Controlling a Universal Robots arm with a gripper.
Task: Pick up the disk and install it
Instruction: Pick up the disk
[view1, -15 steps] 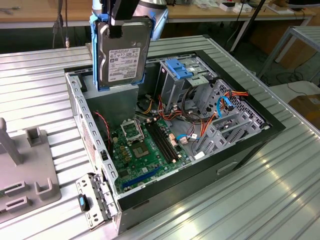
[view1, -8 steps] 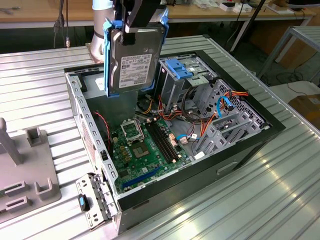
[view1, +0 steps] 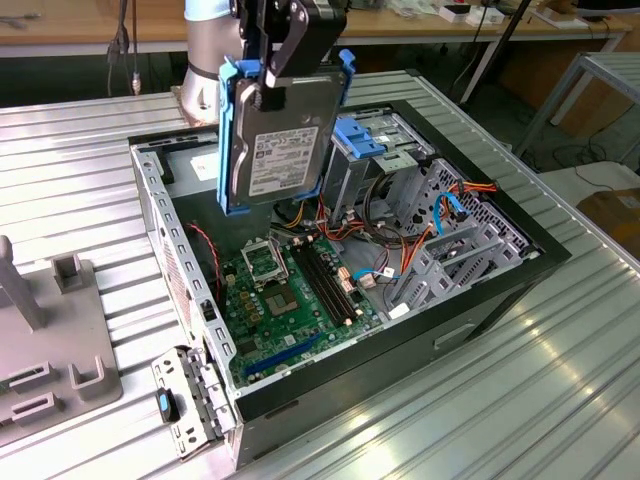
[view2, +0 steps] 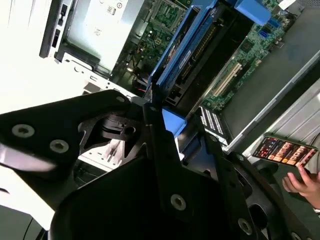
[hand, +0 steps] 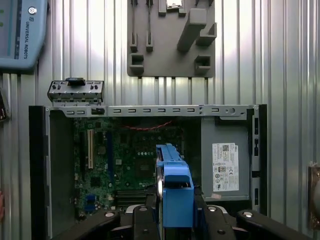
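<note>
Jaws: clenched on the top edge of the disk (view1: 278, 140), at its blue rail frame.
Disk: hangs upright over the open computer case (view1: 480, 305), well above the motherboard (view1: 270, 310), label side showing in the exterior view; seen edge-on in the first wrist view (hand: 175, 192).
Worktop: ribbed silver metal (view1: 520, 400); a grey fixture plate (view1: 95, 345) lies at the exterior view's left, near the case.
Room: a wooden bench (view1: 80, 20) runs along the far side; a white-framed table (view1: 610, 65) stands at the exterior view's right.
Person: a hand (view2: 300, 182) holds a small device (view2: 280, 150) beside the case in the second wrist view.
</note>
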